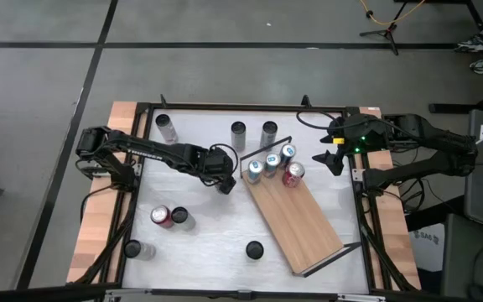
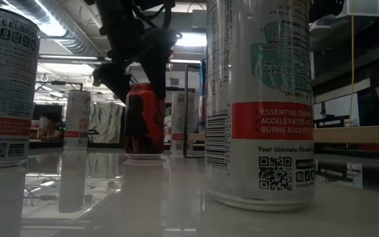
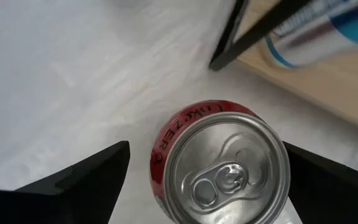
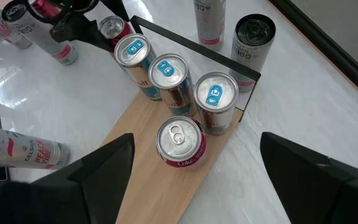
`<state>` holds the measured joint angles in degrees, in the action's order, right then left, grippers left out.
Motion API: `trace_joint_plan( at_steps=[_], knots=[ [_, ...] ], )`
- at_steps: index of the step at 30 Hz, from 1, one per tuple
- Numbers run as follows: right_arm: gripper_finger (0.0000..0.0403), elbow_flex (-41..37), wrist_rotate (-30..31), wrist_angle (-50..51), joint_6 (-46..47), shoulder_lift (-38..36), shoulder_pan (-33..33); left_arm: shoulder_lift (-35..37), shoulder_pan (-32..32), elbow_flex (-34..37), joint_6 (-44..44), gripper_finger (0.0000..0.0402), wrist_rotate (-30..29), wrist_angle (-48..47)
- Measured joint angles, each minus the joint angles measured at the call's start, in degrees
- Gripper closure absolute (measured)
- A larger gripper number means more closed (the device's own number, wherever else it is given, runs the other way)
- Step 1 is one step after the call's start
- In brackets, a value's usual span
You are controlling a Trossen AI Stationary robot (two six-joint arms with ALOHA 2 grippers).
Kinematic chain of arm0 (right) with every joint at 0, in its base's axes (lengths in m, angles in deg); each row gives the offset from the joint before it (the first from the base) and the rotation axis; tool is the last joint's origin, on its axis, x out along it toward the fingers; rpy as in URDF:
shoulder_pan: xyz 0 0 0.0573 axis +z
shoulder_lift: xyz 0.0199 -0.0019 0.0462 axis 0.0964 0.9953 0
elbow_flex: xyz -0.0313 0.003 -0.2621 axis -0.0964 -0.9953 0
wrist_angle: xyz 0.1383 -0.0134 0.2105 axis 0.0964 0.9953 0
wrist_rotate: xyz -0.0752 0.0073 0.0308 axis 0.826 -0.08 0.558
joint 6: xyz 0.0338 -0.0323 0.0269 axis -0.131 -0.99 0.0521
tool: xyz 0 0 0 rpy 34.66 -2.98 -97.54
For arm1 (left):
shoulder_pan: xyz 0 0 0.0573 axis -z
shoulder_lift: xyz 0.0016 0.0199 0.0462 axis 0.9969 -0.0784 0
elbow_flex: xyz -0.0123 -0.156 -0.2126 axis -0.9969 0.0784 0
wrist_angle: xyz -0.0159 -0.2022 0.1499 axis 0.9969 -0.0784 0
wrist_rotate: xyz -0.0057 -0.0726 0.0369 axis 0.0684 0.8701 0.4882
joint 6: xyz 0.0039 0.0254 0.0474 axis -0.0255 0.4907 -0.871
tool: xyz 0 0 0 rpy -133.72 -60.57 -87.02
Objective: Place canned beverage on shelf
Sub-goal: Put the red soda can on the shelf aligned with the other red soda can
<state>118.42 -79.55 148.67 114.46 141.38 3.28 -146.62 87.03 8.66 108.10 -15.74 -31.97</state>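
The left gripper (image 3: 204, 180) is held open around a red can (image 3: 222, 165); if closed off-centre, the can could be tipped against the shelf (image 3: 328, 87) rail.

Red Coke Zero can (image 3: 221, 163) upright on white tabletop — just beside light-wood shelf (image 1: 296, 220).

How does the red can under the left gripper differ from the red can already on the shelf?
The red can under the left gripper stands on the white tabletop, just off the board's corner; the red can on the shelf sits on the wooden shelf. The first stands alone between open jaws; the second stands beside three blue-tabbed cans. Both are upright, red with silver tops.
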Motion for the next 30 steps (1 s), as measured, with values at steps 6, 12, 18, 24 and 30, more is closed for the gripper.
trace_joint_plan(
  at_steps=[6, 12, 18, 24, 30],
  knots=[
    [0.0066, 0.0, 0.0, 0.0, 0.0, 0.0, 0.0, 0.0, 0.0, 0.0, 8.1, 0.0017, 0.0, 0.0],
    [0.0066, 0.0, 0.0, 0.0, 0.0, 0.0, 0.0, 0.0, 0.0, 0.0, 9.1, 0.0017, 0.8, 0.1],
    [0.0066, 0.0, 0.0, 0.0, 0.0, 0.0, 0.0, 0.0, 0.1, 0.0, 9.1, 0.0017, 0.6, 0.2],
    [0.0066, 0.0, 0.0, 0.0, 0.0, 0.0, 0.0, 0.0, 0.1, 0.0, 10.6, 0.0017, 0.6, 0.2],
    [0.0066, 0.0, 0.0, 0.0, 0.0, 0.0, 0.0, 0.0, 0.6, 0.0, 11.7, 0.003, 0.4, 0.2]
  ],
)
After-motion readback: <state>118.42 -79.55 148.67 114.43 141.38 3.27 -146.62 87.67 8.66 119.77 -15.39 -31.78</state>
